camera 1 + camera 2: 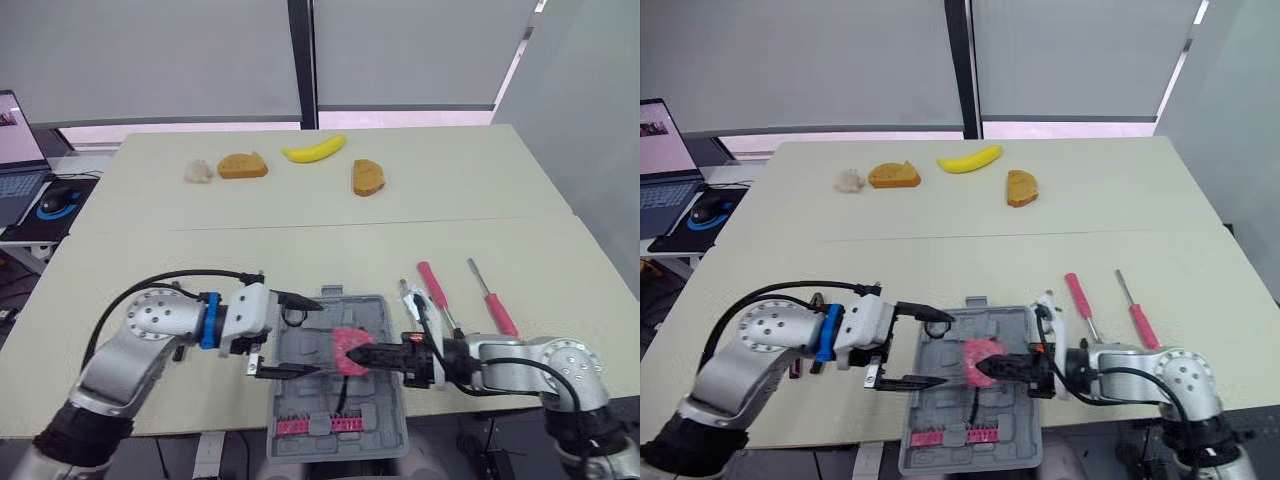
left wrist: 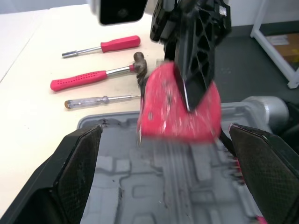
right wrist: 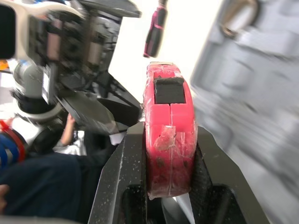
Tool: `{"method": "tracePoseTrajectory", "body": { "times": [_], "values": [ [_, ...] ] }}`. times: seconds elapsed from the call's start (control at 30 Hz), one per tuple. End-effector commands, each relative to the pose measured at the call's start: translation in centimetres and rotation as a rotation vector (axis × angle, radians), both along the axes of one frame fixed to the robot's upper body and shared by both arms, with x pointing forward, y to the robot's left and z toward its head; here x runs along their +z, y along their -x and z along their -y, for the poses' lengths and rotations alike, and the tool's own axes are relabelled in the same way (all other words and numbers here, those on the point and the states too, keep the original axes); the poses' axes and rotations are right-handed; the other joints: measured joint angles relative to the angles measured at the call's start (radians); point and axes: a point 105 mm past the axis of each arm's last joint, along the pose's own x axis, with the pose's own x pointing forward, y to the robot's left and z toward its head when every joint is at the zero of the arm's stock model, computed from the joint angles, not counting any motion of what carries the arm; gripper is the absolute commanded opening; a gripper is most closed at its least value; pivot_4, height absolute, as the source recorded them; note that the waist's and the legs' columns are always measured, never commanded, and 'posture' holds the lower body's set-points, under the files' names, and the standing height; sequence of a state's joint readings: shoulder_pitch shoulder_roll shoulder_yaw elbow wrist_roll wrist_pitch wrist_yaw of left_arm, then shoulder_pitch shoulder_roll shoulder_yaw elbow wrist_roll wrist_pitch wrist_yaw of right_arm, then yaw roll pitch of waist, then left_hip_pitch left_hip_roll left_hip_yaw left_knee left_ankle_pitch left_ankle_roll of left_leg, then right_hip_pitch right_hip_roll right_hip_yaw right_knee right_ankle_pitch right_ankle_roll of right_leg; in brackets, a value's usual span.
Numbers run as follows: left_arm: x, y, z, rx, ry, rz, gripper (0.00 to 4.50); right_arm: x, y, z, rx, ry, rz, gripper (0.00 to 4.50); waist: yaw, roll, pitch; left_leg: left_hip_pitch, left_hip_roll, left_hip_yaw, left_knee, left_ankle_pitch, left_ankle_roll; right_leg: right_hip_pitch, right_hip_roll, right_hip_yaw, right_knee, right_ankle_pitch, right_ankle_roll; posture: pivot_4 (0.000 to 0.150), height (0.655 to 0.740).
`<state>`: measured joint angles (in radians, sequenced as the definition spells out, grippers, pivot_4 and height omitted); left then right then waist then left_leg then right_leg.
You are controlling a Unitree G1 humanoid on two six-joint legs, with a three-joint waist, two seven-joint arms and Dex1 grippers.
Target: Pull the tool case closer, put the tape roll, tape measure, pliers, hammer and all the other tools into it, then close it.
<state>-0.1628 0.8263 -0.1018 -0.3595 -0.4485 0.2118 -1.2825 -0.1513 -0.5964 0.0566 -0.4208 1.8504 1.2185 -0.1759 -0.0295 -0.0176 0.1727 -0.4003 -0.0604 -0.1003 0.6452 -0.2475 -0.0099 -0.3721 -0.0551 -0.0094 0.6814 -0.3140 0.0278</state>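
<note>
Tape measure (image 1: pixel 345 350), red, in right gripper (image 1: pixel 366 355)

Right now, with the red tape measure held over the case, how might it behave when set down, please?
The tape measure looks rigid: the right gripper clamps its flat sides without denting it. Its rounded edge may let it roll if dropped on edge into the tool case. Peeling tape on its shell might aid grip.

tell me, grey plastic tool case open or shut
Open: the grey plastic tool case shows its moulded tray; the right gripper holds a red tape measure over it.
</note>
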Motion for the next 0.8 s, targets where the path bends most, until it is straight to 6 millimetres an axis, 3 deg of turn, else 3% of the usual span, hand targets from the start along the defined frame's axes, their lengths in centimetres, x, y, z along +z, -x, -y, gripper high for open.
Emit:
{"method": "tracePoseTrajectory", "body": {
  "times": [0.03, 0.13, 0.27, 0.43, 0.8],
  "values": [
    [0.6, 1.2, -0.3, -0.060, 0.002, -0.002, 4.50, 2.3, 1.9, 2.1, -0.012, -0.023, 0.050, 0.76, 0.002, 0.000, 0.000, 0.000, 0.000, 0.000, 0.000, 0.000, 0.000, 0.001, 0.000, 0.000, 0.000, 0.000, 0.000, 0.150, 0.7400],
    [0.5, 1.7, -0.2, -0.096, -0.005, -0.003, 4.50, 2.3, 3.1, 4.0, -0.037, 0.026, 0.049, 0.76, 0.005, -0.001, 0.000, 0.001, 0.000, 0.000, 0.000, 0.000, 0.000, 0.002, 0.000, -0.001, -0.001, 0.000, 0.000, 0.150, 0.7400],
    [-0.3, 2.6, 0.6, -0.179, -0.013, 0.004, 4.50, 1.2, 5.0, 7.8, -0.054, 0.217, -0.038, 0.76, 0.014, 0.000, -0.001, 0.001, 0.000, 0.001, 0.001, 0.000, 0.000, 0.003, 0.000, -0.001, -0.001, 0.000, 0.000, 0.150, 0.7400],
    [-1.0, 3.5, 0.6, -0.215, -0.023, 0.019, 4.50, -1.3, 4.4, 9.8, -0.111, 0.349, -0.074, 0.76, 0.012, -0.001, -0.001, 0.002, 0.002, 0.001, 0.000, 0.000, 0.000, 0.003, 0.001, -0.001, -0.001, 0.000, 0.000, 0.150, 0.7400],
    [-1.6, 4.3, 1.4, -0.220, -0.006, 0.031, 4.50, -5.7, 1.4, 9.2, -0.133, 0.435, -0.054, 0.76, 0.027, 0.000, -0.001, 0.001, 0.001, 0.001, 0.000, 0.000, 0.000, 0.003, 0.001, 0.000, -0.002, 0.000, 0.000, 0.150, 0.7400]
  ]
}}
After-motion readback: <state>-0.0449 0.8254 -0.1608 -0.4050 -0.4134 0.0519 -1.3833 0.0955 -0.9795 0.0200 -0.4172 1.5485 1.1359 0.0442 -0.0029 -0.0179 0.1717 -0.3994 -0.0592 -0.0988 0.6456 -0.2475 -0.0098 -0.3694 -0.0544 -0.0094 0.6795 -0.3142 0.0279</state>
